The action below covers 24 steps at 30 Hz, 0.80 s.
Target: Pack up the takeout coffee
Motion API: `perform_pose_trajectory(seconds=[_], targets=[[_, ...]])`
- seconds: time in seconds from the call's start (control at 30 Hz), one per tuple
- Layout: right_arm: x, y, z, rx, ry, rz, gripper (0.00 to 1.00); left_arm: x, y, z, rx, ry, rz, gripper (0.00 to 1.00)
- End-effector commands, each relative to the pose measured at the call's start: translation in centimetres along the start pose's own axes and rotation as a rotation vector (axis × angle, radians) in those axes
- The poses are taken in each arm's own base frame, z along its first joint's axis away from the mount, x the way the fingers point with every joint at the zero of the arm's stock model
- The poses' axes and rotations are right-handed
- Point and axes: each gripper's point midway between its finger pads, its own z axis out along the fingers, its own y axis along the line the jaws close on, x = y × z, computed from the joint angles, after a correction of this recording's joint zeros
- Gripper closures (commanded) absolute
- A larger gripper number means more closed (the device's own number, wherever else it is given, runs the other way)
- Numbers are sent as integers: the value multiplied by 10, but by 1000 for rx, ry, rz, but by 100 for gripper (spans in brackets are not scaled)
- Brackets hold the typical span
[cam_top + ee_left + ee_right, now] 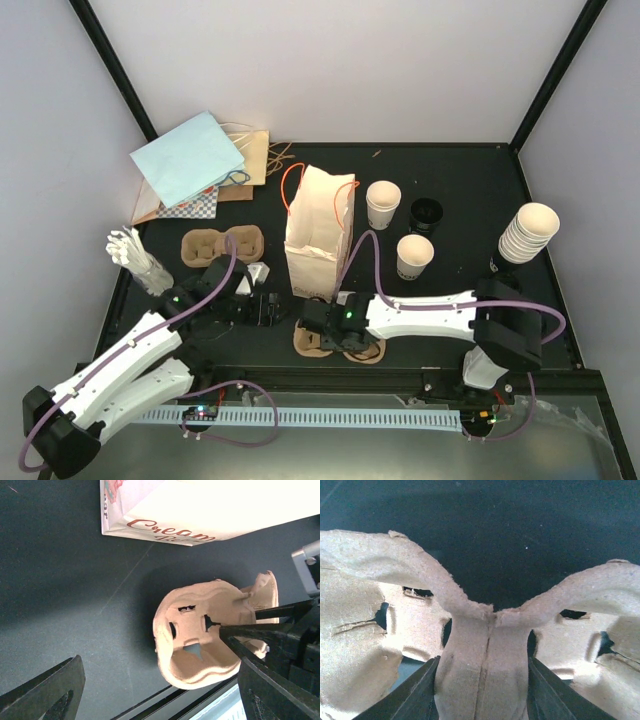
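Observation:
Two cream paper cups stand open-topped to the right of the printed paper bag, with a black lid lying to the right of the back one. A brown pulp cup tray lies at the table's near edge, its pockets unfilled. My right gripper reaches in from the right, and its fingers press both sides of the tray's middle ridge. My left gripper hovers just left of the tray, open, holding nothing.
A second pulp tray lies left of the bag. A stack of paper cups stands at the far right. Flat paper bags lie at the back left, and a holder of white sticks is on the left edge.

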Motion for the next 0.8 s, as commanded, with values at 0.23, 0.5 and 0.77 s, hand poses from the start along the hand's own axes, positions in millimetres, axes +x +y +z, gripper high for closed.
perform_pose_trajectory(seconds=[0.23, 0.5, 0.77], targets=[[-12, 4, -53, -106, -102, -123, 55, -9, -5, -11, 4, -31, 14, 14], [-23, 4, -94, -231, -181, -216, 60, -31, -9, -42, -54, -131, 48, 13], [-23, 17, -139, -381, -225, -366, 60, -47, -19, -70, -68, -196, 62, 13]])
